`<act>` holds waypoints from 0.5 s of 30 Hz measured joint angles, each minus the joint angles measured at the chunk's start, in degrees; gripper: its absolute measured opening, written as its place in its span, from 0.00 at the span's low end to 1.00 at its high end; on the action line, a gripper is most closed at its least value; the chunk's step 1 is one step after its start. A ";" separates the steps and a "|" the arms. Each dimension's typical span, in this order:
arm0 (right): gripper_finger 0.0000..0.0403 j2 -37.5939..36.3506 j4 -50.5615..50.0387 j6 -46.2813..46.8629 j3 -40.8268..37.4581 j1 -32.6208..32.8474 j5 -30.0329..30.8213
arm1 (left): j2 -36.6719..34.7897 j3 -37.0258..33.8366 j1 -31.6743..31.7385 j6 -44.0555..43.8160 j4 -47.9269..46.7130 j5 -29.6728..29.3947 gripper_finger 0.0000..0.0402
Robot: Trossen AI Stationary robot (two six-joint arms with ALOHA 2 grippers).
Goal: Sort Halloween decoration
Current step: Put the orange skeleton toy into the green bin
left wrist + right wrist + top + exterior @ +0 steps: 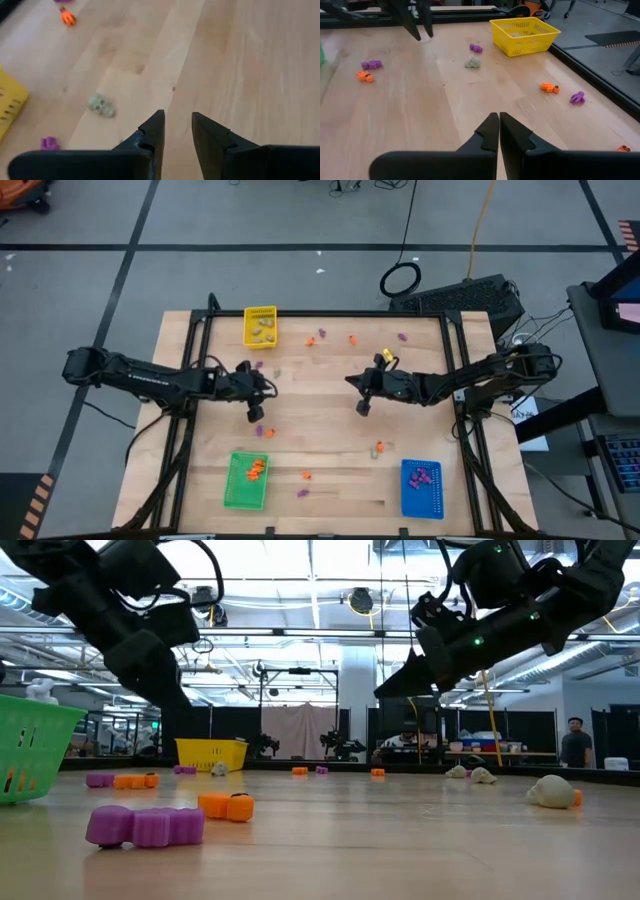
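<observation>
Grey floor crossed by dark tape lines surrounds a pale wooden table [330, 430] in a black frame, with a big hall of ceiling lights, black curtains and a person standing far off behind it.

Seen from above, both dark arms reach in toward the middle. At the table's 9 o'clock the left gripper [256, 413] hangs over bare wood, its fingers [155, 131] a narrow gap apart with nothing between them. At about 2 o'clock from centre the right gripper [363, 407] hovers too, its fingers [492, 131] pressed together on nothing.

Three trays sit at the edges: a yellow tray [261, 326] at 11 o'clock holding beige-grey pieces, a green tray [246, 480] at 7 o'clock holding orange ones, a blue tray [421, 487] at 5 o'clock holding purple ones.

Loose Halloween decoration lies scattered across the boards. A beige-grey skull [101, 105] rests just ahead of the left gripper, with a purple piece [49, 144] near it by the yellow tray. An orange piece [310, 340] and another purple trinket [402, 337] lie along the 12 o'clock edge. Near the green tray a purple figure [146, 826] lies beside an orange figure [226, 806]. Nothing blocks either gripper.
</observation>
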 joint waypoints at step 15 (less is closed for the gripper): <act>0.00 0.00 -0.44 0.20 0.00 1.52 0.00 | 10.16 1.91 -16.19 -12.16 -0.21 8.15 0.46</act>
